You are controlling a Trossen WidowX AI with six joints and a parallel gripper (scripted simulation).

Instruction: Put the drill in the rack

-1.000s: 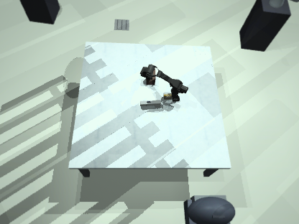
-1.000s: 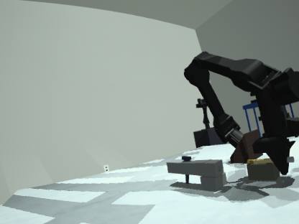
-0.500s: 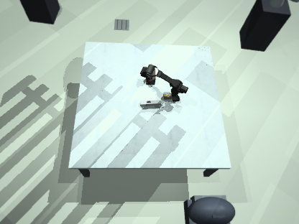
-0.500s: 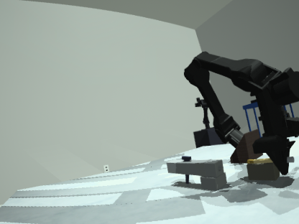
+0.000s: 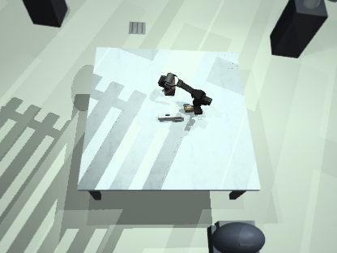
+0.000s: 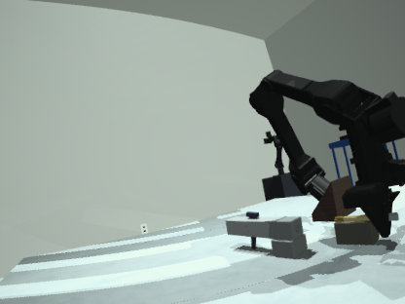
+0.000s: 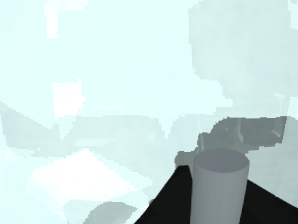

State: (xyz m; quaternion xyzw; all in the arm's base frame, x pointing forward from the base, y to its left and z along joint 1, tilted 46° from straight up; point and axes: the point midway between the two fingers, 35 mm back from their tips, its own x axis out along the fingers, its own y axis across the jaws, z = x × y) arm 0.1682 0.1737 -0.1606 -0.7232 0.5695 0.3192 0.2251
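A grey fixture (image 5: 164,118) (image 6: 248,228) stands on the table. Its long arm lies over a block, with a dark key (image 5: 167,114) (image 6: 252,214) on top and a thin dark stem below. A tan block with a yellow top (image 5: 188,108) (image 6: 357,234), apparently the rack, stands beside my gripper. My gripper (image 5: 198,110) (image 6: 386,228) (image 7: 198,175) points down, low over the table, and is shut on a plain grey cylinder (image 6: 393,216) (image 7: 220,200), apparently the drill. Its end sticks out past the fingers. The fingers hide its rest in the exterior view.
A brown wedge-shaped block (image 5: 169,91) (image 6: 333,201) stands near the arm's base, behind the rack. The arm reaches over from the back of the table (image 5: 121,162). Striped shadows cross the table top.
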